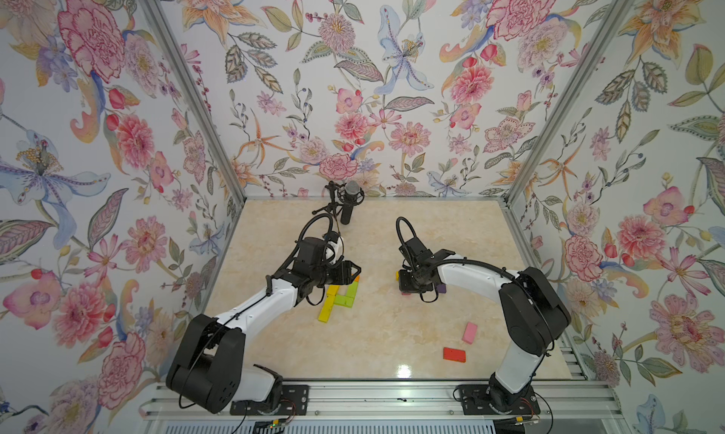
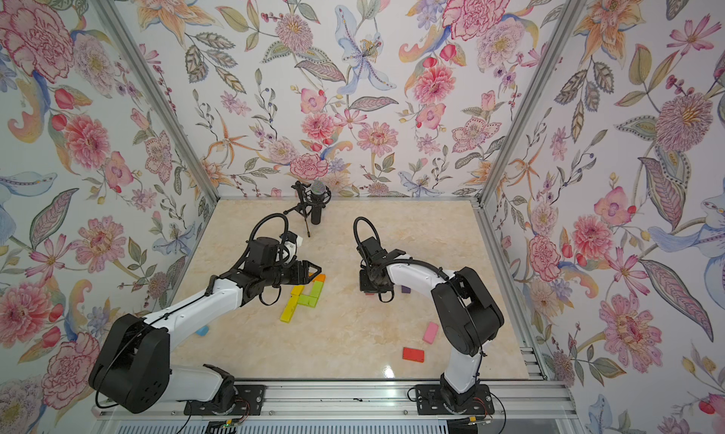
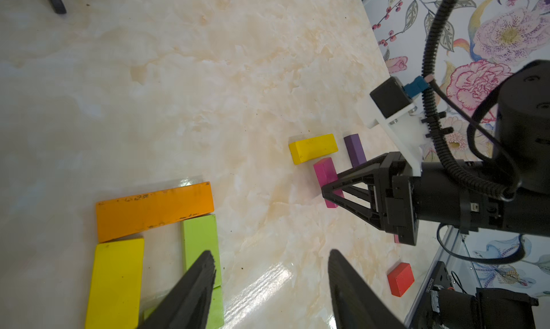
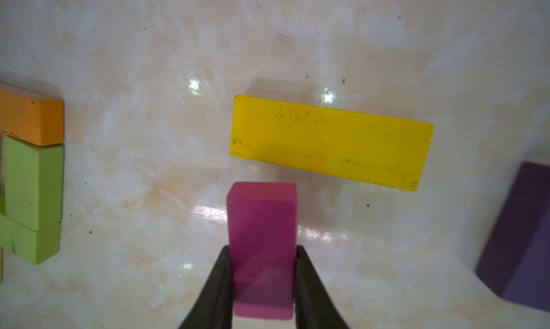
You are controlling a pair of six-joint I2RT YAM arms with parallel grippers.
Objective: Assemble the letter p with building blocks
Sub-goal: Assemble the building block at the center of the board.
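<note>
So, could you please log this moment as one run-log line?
left gripper: open, empty | right gripper: shut on magenta block | orange block: touching lime block

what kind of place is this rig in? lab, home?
Likely a purpose-built robot data-collection booth, not a home: left arm and right arm mounted on an aluminium rail, floral-print panels in metal framing around a marble-look tabletop, and a microphone on a stand at the back.

Black-and-white arms (image 1: 255, 306), seemingly ribbed cables (image 1: 470, 263)
</note>
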